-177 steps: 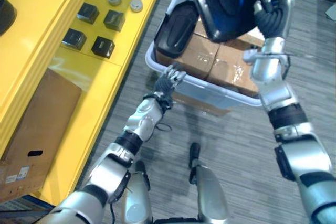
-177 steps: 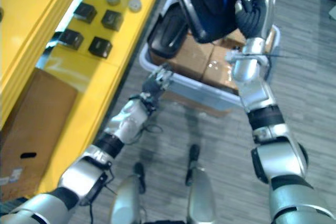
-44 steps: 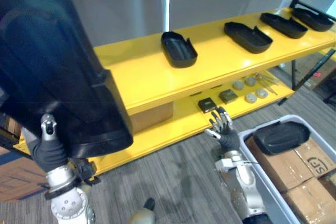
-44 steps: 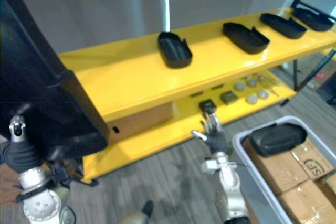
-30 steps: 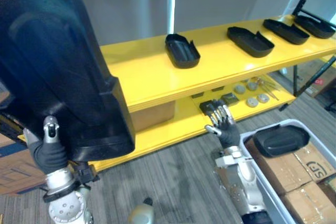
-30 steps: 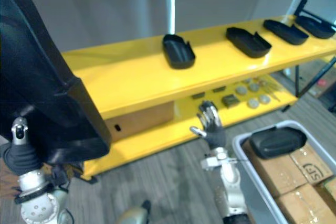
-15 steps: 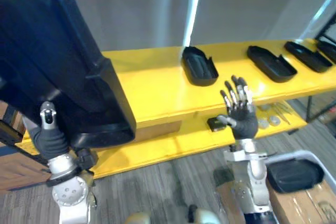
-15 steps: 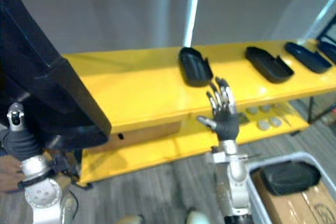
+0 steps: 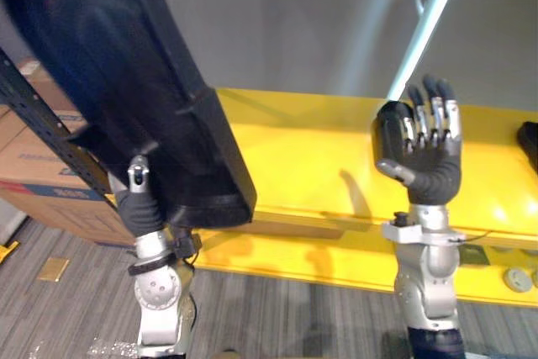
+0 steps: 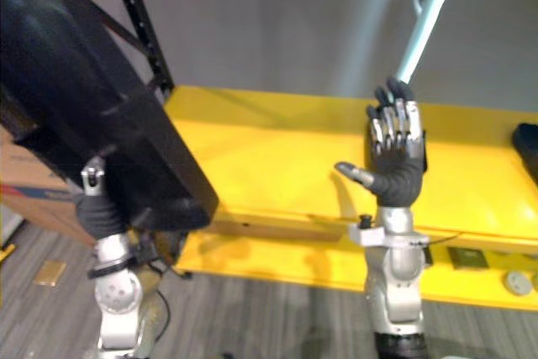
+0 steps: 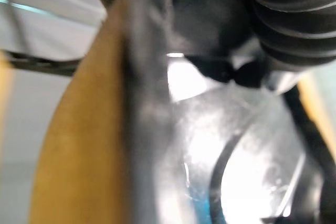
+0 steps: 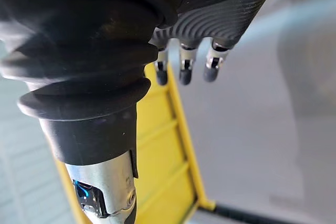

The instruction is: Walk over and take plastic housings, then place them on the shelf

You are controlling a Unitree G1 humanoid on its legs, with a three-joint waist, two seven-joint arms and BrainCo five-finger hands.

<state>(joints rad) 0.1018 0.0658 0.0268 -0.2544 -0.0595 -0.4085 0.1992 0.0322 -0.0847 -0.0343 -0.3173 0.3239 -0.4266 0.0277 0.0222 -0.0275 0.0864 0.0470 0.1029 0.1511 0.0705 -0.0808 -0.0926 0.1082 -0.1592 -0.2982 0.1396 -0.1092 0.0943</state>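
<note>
A large black plastic housing is held up high at the left, tilted, its lower end level with the yellow shelf's top board. My left hand is under it, fingers curled on its lower edge and mostly hidden behind it. My right hand is raised in front of the shelf, palm showing, open with straight fingers and nothing in it. At the right edge of the top board lies another black housing.
A pale pole rises behind the shelf. A black rack upright stands at the left, with a cardboard box beyond it. The lower board holds round metal pieces and a dark block.
The camera has swung left and nearer to the shelf, so the bin and most housings have left the picture. My right hand has risen. The left hand still holds the housing.
</note>
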